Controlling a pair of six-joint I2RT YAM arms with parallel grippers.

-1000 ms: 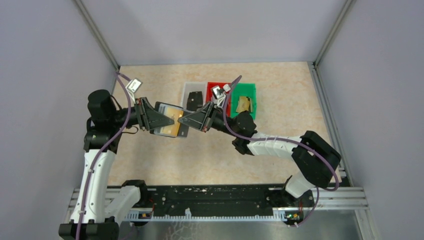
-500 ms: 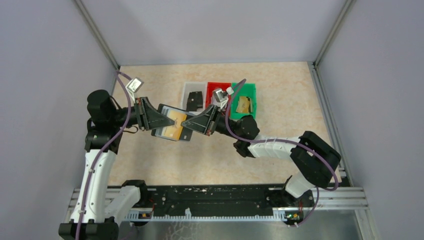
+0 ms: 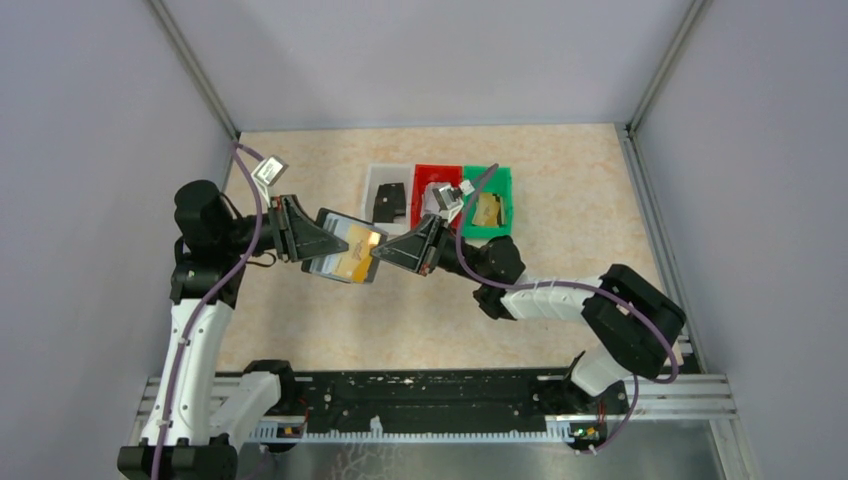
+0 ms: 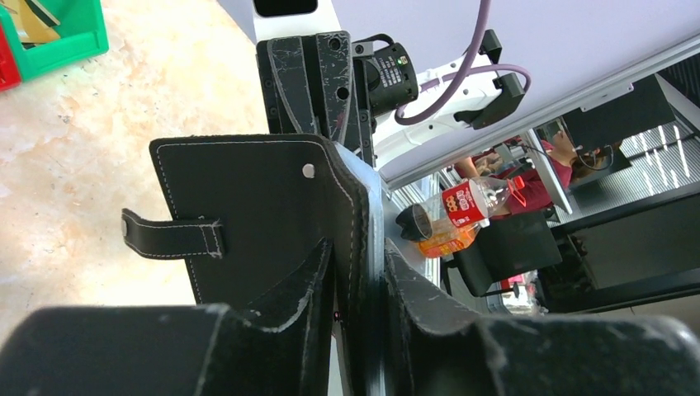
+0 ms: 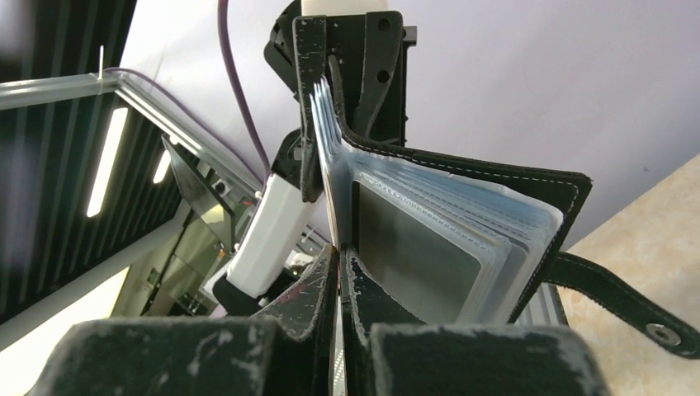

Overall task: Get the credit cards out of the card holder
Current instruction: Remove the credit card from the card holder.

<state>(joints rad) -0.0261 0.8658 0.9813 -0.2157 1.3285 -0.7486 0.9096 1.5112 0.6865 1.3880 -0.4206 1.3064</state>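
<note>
One of the things here with lettering is a clear plastic bottle of orange drink (image 4: 462, 216) in the background, whose red label has white characters too small to read.

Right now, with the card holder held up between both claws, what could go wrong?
1. The left claw clamps a cover and the clear sleeves of the card holder together; a hard pull by the right claw could drag it loose.
2. The right claw seems to pinch the gold card right beside the clear sleeves, so a sleeve may get tugged too.
</note>
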